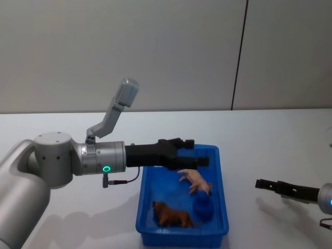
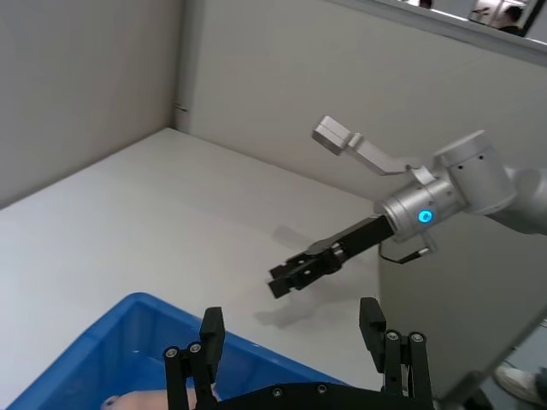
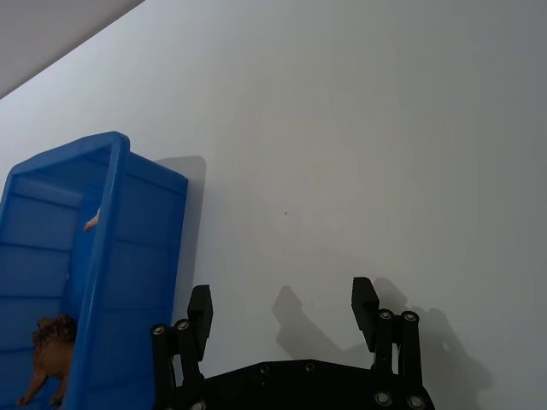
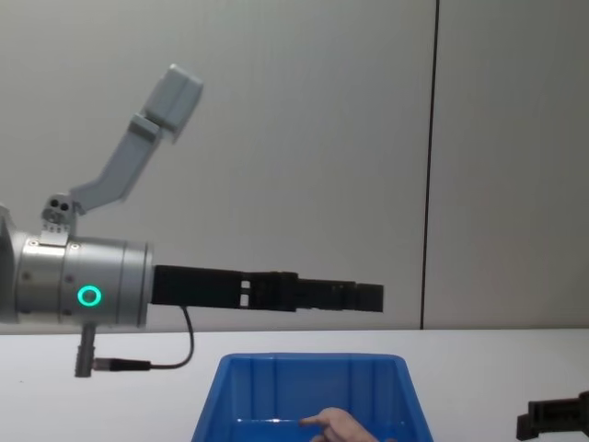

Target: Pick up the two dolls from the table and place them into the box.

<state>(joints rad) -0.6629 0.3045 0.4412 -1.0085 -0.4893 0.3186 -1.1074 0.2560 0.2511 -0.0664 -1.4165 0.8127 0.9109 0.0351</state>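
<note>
The left gripper [image 1: 199,154] hangs released and empty above the far end of the blue box [image 1: 147,203], its black fingers [image 2: 211,335] spread apart with nothing between them. Behind it the black forearm runs level across the head view to a silver wrist joint with a glowing green ring, and from there to the rounded grey elbow at the robot's left. In the chest view the same arm stretches out flat, well above the box rim [image 4: 313,360], with the gripper [image 4: 363,297] at its tip.

Both dolls lie inside the box. The pale pink doll [image 1: 196,181] rests near the middle of the box floor, just below the left gripper, a limb reaching toward the left wall. The reddish-brown doll [image 1: 170,215] sits at the near end, close to the front wall. Beside it is a blue lump [image 1: 204,207] whose nature cannot be made out.

The right gripper [image 1: 265,184] is held low over the white table [image 1: 270,140], well apart from the box on the robot's right, its arm coming in from the right edge. Its fingers [image 3: 199,309] are parted and hold nothing, and they cast a shadow on the bare tabletop. From that wrist the box's outer wall [image 3: 128,256] and the brown doll [image 3: 49,354] within are visible.
</note>
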